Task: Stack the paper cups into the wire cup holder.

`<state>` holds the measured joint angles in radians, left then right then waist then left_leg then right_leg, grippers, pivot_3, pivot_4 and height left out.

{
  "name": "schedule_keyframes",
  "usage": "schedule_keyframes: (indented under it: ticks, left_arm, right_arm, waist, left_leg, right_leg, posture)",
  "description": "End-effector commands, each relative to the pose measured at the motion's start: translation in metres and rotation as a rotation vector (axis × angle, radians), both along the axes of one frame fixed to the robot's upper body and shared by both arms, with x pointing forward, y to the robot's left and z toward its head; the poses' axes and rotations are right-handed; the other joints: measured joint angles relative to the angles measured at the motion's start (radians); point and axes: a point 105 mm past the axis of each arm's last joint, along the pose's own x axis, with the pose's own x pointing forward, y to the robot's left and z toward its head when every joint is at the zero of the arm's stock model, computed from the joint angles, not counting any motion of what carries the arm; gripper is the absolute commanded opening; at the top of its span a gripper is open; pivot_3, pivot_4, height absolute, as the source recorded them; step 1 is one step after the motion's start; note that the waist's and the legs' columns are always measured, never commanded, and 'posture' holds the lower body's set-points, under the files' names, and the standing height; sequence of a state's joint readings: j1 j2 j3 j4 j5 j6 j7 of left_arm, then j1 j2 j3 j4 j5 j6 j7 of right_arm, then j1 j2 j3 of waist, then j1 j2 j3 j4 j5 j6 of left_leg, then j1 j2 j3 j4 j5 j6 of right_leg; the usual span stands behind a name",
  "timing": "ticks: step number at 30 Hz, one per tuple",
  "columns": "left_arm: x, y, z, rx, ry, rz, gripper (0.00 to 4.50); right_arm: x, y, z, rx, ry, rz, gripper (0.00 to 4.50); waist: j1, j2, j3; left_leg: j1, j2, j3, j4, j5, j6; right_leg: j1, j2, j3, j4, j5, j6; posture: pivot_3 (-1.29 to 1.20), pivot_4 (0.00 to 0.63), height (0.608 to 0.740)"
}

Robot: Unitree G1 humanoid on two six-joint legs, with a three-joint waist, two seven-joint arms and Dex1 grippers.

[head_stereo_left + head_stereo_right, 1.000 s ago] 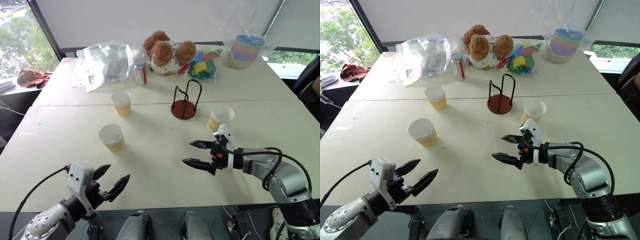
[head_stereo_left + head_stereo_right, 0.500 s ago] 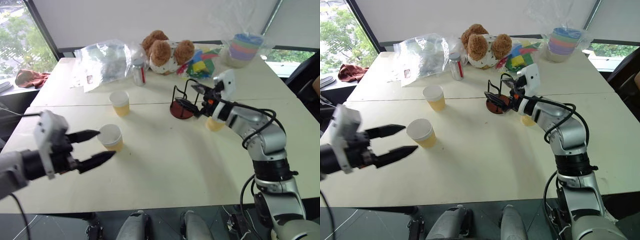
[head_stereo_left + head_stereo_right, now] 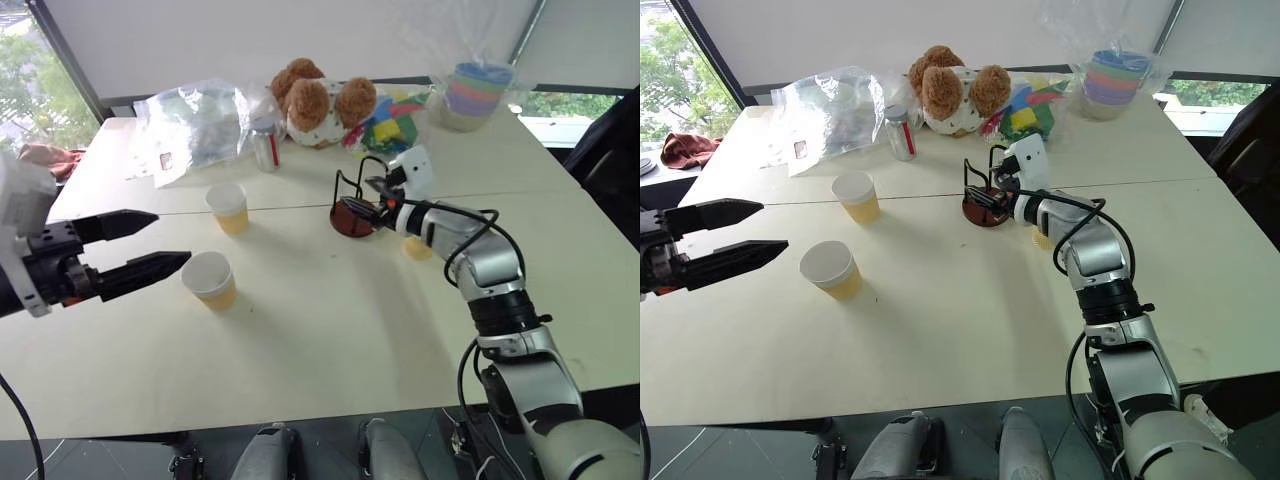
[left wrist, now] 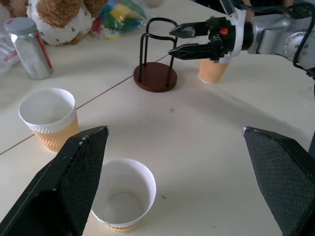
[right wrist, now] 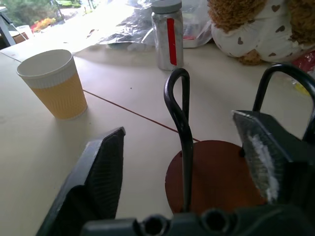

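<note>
- Your right gripper point(image 3: 368, 193) hangs at the black wire cup holder on its round red-brown base point(image 3: 357, 203), jaws partly apart on either side of a wire loop, gripping nothing
- Your left gripper point(image 3: 150, 245) has its jaws wide, empty, just beside the nearest yellow-tan paper cup with white rim point(image 3: 210, 279)
- A second cup point(image 3: 228, 208) stands further back on the bench point(image 3: 330, 330); a third point(image 4: 212, 70) shows behind the right gripper

Right gripper point(image 3: 368, 197) is now up at the wire cup holder point(image 3: 356, 203), jaws narrower than before. Left gripper point(image 3: 150, 245) is raised beside the nearest cup point(image 3: 210, 278).
</note>
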<state>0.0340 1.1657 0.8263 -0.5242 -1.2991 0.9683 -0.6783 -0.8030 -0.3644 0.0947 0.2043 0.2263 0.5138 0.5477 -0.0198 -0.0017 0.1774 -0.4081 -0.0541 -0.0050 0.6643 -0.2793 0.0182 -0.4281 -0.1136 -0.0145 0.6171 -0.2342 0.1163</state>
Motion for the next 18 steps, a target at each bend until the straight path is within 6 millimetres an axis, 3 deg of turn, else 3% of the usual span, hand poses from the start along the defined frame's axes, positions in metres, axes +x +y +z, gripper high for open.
schedule_keyframes:
  ticks: [1, 4, 7, 11, 15, 18]
  left_arm:
    - [0.001, -0.002, 0.004, 0.02, -0.045, 0.001, 4.5]
    - [0.003, -0.005, 0.006, 0.023, -0.06, -0.002, 4.5]
    - [0.005, -0.009, 0.008, 0.03, -0.071, -0.005, 4.5]
    - [0.009, -0.006, 0.006, 0.045, -0.07, 0.013, 4.5]
    - [0.011, -0.003, 0.003, 0.058, -0.063, 0.02, 4.5]
    - [0.014, 0.0, 0.002, 0.059, -0.059, 0.016, 4.5]
  right_arm:
    - [0.0, 0.009, 0.015, -0.006, -0.052, 0.012, 1.5]
    - [0.001, 0.012, 0.012, -0.014, -0.044, 0.008, 0.07]
    - [0.0, 0.013, 0.014, -0.012, -0.053, 0.012, 0.07]
    - [-0.01, 0.016, 0.032, 0.005, -0.103, 0.084, 0.07]
    - [-0.04, 0.02, 0.049, 0.016, -0.113, 0.197, 0.07]
    - [-0.063, 0.027, 0.042, 0.032, -0.047, 0.177, 0.07]
  waist:
    - [0.002, 0.0, 0.0]
    - [0.001, 0.0, 0.0]
    - [0.001, 0.0, 0.0]
    - [0.0, 0.0, 0.0]
    - [0.002, 0.001, 0.0]
    - [0.005, 0.0, 0.0]
  left_leg:
    - [0.0, 0.0, 0.0, 0.0, 0.0, 0.0]
    - [0.0, 0.0, 0.0, 0.0, 0.0, 0.0]
    - [0.0, 0.0, 0.0, 0.0, 0.0, -0.001]
    - [0.0, 0.0, 0.0, 0.0, 0.0, -0.001]
    - [0.0, 0.0, 0.0, -0.001, 0.0, -0.001]
    - [0.0, 0.0, 0.0, -0.001, 0.0, -0.001]
  right_leg:
    - [0.0, 0.0, 0.0, 0.0, 0.0, 0.0]
    - [0.0, 0.0, 0.0, 0.0, 0.0, 0.0]
    - [0.0, 0.0, 0.0, 0.0, 0.0, 0.0]
    - [0.0, 0.0, 0.0, 0.001, 0.0, 0.0]
    - [-0.001, 0.0, 0.0, 0.001, 0.0, 0.0]
    - [-0.001, 0.0, 0.0, 0.001, 0.0, 0.0]
  posture:
    - [0.0, 0.15, 0.74]
    - [0.0, 0.15, 0.74]
    - [0.0, 0.15, 0.74]
    - [0.0, 0.15, 0.74]
    - [0.0, 0.15, 0.74]
    - [0.0, 0.15, 0.74]
